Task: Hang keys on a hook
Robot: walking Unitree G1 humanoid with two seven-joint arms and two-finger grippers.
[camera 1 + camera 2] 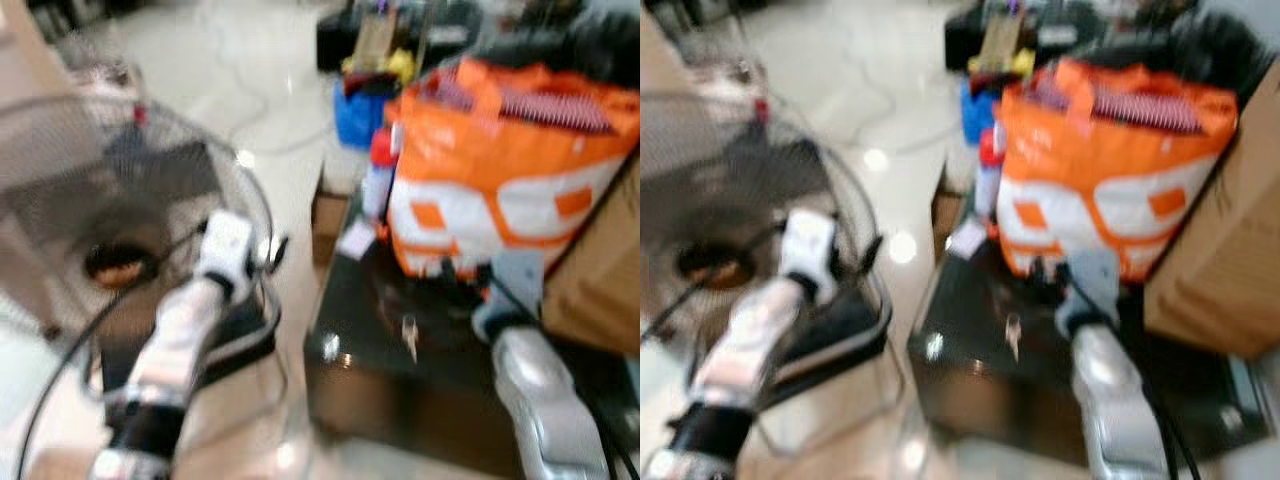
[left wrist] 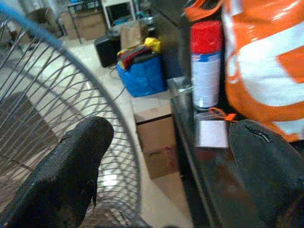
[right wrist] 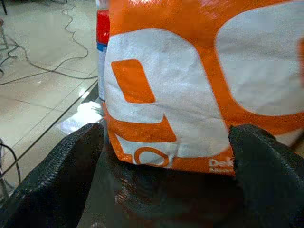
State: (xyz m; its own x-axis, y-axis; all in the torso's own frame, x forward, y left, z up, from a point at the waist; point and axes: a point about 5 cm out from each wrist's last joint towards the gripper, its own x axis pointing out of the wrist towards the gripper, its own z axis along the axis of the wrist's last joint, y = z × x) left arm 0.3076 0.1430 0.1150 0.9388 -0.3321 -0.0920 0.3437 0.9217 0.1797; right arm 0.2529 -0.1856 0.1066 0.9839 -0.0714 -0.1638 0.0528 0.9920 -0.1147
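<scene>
Both of my grippers are empty and spread wide. Over the dark table, my right gripper has its fingers parted just short of the orange and white bag that stands on the table's far side; nothing lies between them. Off the table's left edge, my left gripper is also slack and apart, in front of the wire guard of a floor fan, looking past it toward the red-capped spray can at the table's far left corner and the cardboard box on the floor just beside that edge.

As I judge it, the task has hardly begun: I hold no keys and I can see no hook anywhere. A small pale thing lies near the middle of the table top, between the bag and the near edge, a little left of my right gripper. It may be the keys, but the head views are too blurred for me to be sure. Its long axis seems to run roughly from near to far, though which way it points I cannot tell. Finding, grasping, carrying and hanging all remain.
</scene>
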